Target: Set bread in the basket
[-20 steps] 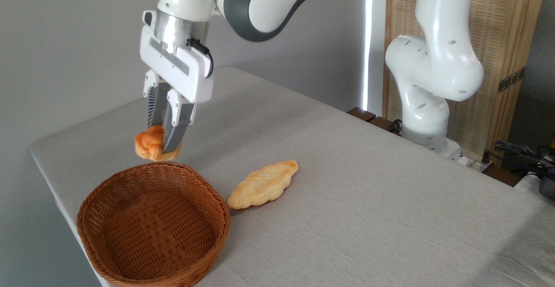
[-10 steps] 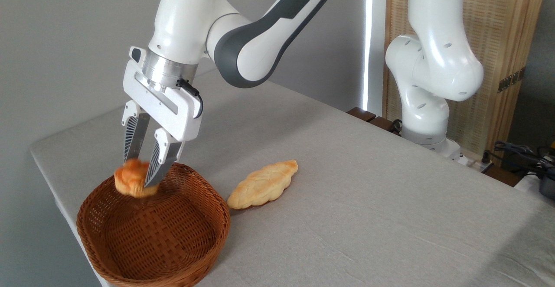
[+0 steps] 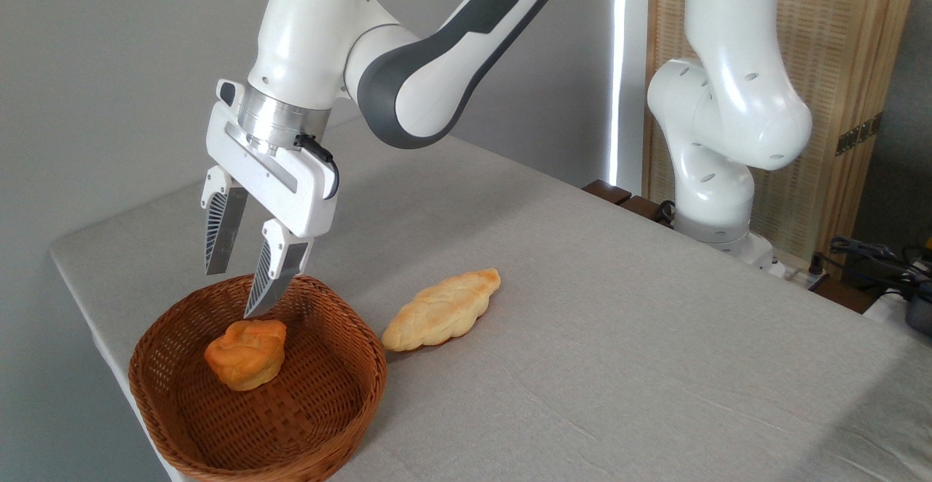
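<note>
Bread [image 3: 245, 354] lies inside the basket [image 3: 349, 402]; end effector [image 3: 234, 291] hangs just above, fingers spread, gripping nothing.

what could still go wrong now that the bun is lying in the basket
The open gripper hangs low, with one fingertip close to the bread and about level with the basket rim. A sideways move before lifting might clip the rim or nudge the bun.

The basket sits near the table's front left corner, so a knock could push it towards the edge.

The braided loaf lies just right of the basket, so a low sweep that way could hit it.
</note>
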